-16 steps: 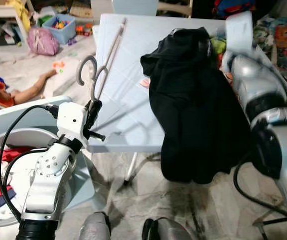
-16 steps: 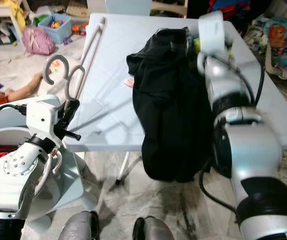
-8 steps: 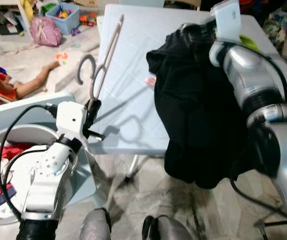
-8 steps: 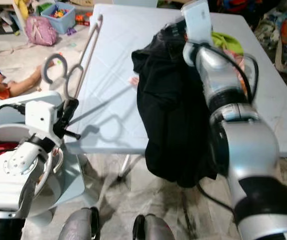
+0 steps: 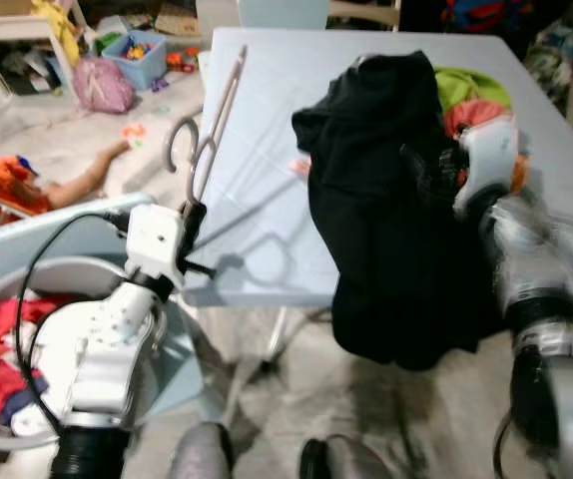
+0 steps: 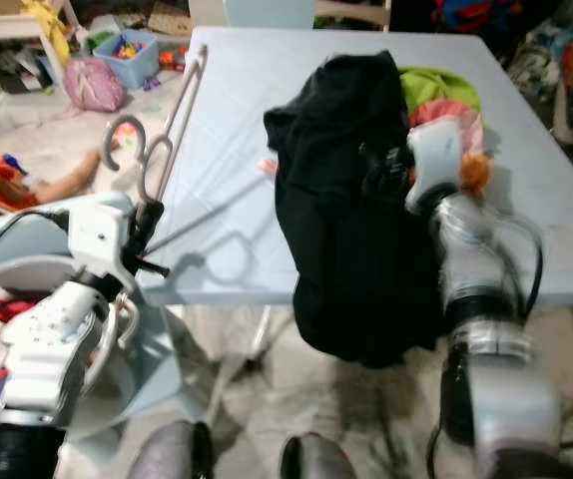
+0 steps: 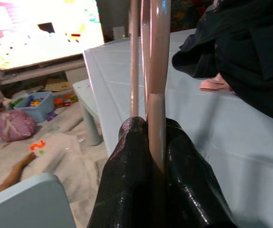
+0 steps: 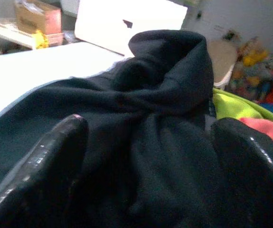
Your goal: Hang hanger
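Table (image 5: 267, 150) left clear, black garment (image 5: 386, 200) blocks right

A pale blue surface (image 5: 267, 160) carries a black garment (image 5: 391, 190) heaped near its right side and spilling over the front edge toward the floor (image 5: 296, 399). To the right of it lie a green cloth (image 5: 471, 85) and an orange-pink one (image 5: 471, 112). A small pink scrap (image 5: 297, 166) lies just left of the garment.

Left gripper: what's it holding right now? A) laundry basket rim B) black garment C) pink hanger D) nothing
C. The left gripper is shut on the pink hanger, its rods running up between the black fingers, while the black garment lies over by the right gripper.
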{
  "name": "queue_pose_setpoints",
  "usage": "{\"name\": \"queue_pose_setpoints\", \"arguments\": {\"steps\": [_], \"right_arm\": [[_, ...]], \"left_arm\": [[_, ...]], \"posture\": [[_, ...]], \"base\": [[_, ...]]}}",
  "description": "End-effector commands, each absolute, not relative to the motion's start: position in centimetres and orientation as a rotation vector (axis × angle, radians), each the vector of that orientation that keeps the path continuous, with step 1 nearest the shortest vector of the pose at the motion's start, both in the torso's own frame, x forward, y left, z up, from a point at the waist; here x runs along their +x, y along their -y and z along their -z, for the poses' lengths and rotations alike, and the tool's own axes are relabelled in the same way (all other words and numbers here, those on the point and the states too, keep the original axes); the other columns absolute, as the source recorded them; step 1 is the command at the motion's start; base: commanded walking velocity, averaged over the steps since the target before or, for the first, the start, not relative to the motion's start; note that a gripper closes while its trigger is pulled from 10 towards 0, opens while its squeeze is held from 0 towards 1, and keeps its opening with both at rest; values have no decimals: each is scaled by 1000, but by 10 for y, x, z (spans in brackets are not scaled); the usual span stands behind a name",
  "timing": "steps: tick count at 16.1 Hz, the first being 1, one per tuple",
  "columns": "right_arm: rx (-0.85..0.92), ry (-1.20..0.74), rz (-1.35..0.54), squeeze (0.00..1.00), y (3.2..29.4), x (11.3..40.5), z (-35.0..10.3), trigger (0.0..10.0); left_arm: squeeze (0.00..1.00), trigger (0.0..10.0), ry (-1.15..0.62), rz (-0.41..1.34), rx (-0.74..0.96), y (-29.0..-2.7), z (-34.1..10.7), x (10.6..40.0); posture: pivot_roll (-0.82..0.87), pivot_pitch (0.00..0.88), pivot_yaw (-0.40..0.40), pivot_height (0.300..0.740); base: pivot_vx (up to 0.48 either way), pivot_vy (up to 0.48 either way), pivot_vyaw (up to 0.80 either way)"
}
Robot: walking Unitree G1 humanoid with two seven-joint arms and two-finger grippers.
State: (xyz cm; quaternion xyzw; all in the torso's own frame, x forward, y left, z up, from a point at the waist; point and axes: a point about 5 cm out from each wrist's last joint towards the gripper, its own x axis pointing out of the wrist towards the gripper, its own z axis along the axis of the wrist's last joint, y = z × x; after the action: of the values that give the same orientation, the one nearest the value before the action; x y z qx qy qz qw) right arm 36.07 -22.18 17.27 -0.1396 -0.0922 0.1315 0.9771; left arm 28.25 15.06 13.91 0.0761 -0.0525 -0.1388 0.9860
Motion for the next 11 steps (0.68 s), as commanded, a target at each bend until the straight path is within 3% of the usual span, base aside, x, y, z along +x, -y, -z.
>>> {"name": "queue_pose_setpoints", "arguments": {"steps": [1, 5, 9, 11], "right_arm": [[-253, 258, -208, 0, 216, 345, -177, 10000], [-135, 296, -17, 0, 209, 306, -167, 10000], [-90, 231, 16, 0, 197, 294, -161, 10000], [-81, 230, 27, 0, 197, 297, -166, 10000]], "left_arm": [[0, 10000, 126, 302, 141, -139, -140, 282], [0, 10000, 124, 268, 93, -136, -138, 280], [0, 10000, 119, 280, 89, -130, -136, 279], [0, 10000, 122, 282, 91, -129, -136, 281]], "posture": [[-45, 68, 12, 740], [-57, 56, 25, 740], [-56, 47, 21, 740], [-53, 42, 19, 740]], "base": [[0, 0, 0], [0, 0, 0], [0, 0, 0], [-294, 0, 0]]}}
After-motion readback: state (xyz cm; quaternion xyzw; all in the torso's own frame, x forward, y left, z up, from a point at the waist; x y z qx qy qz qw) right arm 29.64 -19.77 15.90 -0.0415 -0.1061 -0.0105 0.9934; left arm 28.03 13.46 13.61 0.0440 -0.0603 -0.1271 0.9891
